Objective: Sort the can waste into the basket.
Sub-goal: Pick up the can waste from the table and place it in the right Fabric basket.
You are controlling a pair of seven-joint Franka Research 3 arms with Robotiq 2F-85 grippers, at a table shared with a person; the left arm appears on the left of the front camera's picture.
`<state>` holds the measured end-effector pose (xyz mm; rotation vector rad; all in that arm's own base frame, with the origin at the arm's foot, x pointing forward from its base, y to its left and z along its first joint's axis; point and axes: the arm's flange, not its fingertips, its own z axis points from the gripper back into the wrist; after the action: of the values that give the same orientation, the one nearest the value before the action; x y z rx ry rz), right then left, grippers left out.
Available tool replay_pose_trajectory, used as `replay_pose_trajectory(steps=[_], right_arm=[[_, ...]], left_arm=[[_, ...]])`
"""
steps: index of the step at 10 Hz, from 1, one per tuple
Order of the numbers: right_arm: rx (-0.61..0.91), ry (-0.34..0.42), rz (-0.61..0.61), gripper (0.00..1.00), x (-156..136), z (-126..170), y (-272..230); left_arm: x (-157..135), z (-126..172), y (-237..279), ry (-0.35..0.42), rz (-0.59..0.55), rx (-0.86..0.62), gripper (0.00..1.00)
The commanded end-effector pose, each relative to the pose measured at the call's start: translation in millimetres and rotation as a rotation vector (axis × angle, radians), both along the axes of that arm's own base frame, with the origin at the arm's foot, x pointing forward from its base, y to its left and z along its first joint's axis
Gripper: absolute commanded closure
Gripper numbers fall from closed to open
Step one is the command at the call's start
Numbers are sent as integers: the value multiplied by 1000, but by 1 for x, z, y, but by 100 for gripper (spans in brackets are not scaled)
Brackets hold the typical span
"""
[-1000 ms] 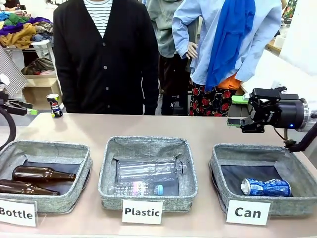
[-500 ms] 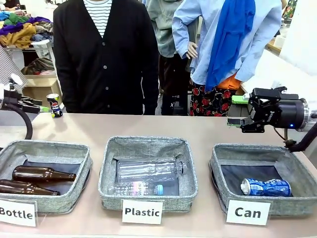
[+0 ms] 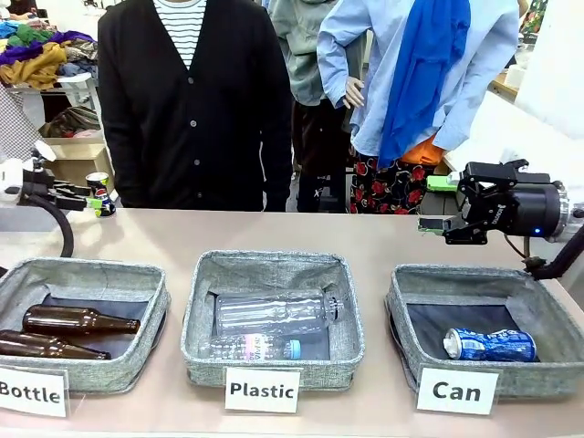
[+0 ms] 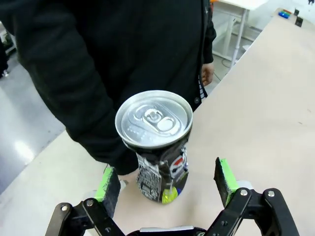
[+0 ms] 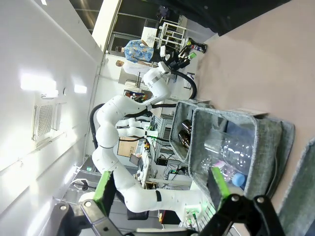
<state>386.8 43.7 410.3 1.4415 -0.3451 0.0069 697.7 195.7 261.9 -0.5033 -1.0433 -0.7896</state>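
Note:
A dark crushed can (image 3: pixel 102 193) with red-white-blue marks stands upright at the table's far left edge, in front of the person. My left gripper (image 3: pixel 89 197) is open right beside it. In the left wrist view the can (image 4: pixel 156 147) stands between the green pads (image 4: pixel 224 174) of the left gripper (image 4: pixel 167 182), not clamped. A blue crushed can (image 3: pixel 490 345) lies on its side in the grey basket (image 3: pixel 474 276) labelled "Can" at the right. My right gripper (image 3: pixel 439 204) hovers open above that basket's far rim, and the right gripper (image 5: pixel 160 189) holds nothing.
The "Plastic" bin (image 3: pixel 272 266) in the middle holds two clear bottles. The "Bottle" bin (image 3: pixel 87 270) at the left holds two brown glass bottles. A person in a dark cardigan (image 3: pixel 193 100) stands at the far edge, one hand (image 4: pixel 207 73) hanging near the can.
My left gripper has moved right along the far edge until its open fingers stand around the dark can. The right arm has not moved.

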Motion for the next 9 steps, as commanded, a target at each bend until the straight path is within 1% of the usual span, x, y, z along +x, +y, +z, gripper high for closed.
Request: replay_pose_trajectory(steps=[1, 5, 6, 7, 8, 9], right_arm=[[10, 19, -2, 0, -1, 4, 2], [10, 19, -2, 0, -1, 4, 2], [10, 19, -2, 0, -1, 4, 2], [10, 19, -2, 0, -1, 4, 2], [10, 19, -2, 0, -1, 4, 2], [10, 19, -2, 0, -1, 4, 2]], left_arm=[[12, -1, -1, -44, -2, -45, 0], [23, 2, -9, -67, -27, -68, 0], [24, 2, -12, -66, -40, -71, 24], [26, 2, -14, -64, -53, -79, 60], [27, 3, -16, -65, -57, -77, 84], [28, 4, -15, -65, -52, -78, 100]])
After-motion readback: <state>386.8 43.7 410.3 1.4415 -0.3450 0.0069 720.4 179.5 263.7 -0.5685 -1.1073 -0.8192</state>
